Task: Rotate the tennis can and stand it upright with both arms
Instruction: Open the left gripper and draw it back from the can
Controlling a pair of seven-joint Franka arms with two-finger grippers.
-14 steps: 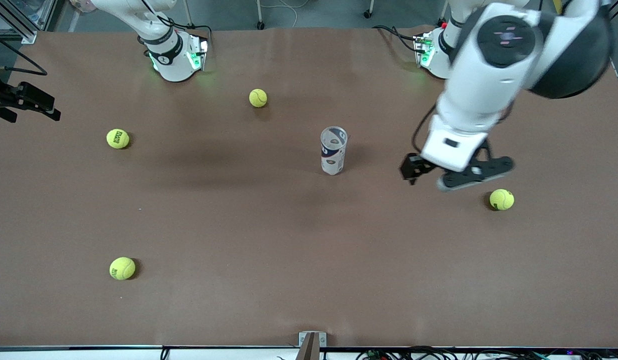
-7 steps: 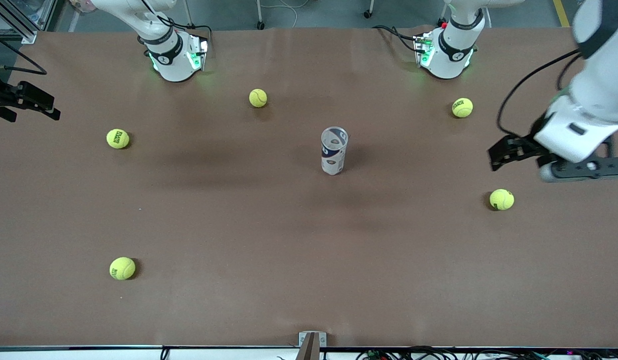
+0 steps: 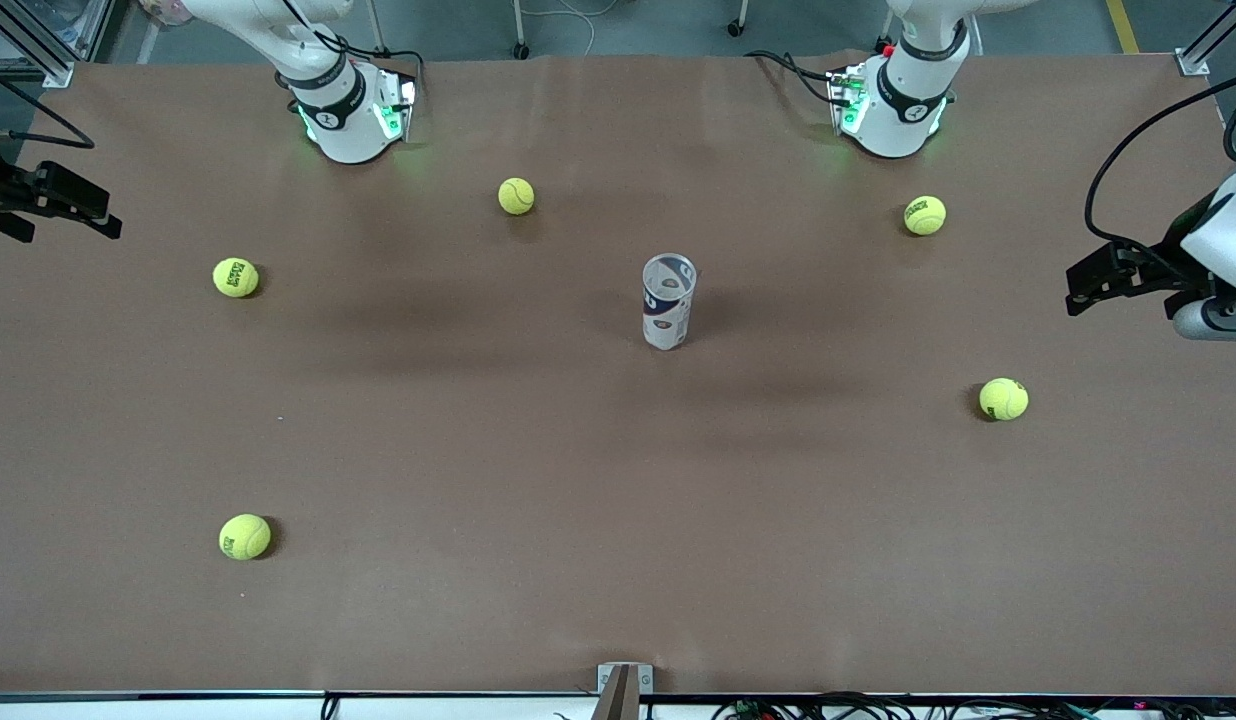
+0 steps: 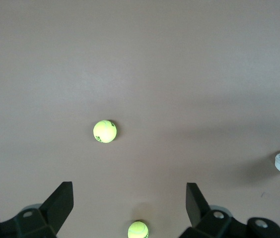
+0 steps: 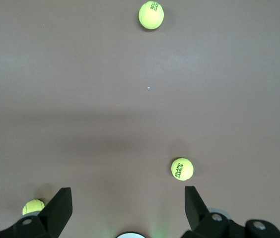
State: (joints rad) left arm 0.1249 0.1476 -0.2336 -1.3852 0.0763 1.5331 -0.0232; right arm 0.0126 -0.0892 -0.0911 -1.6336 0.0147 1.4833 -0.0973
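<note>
A brown tabletop [image 3: 538,480] fills nearly the whole front view, matte and evenly lit, with soft dark shadows across its middle. Above its top edge lies grey floor [image 3: 638,25] with caster wheels [image 3: 521,48] and a yellow line [image 3: 1121,25]. Black cables [image 3: 878,708] run along its lower edge
</note>
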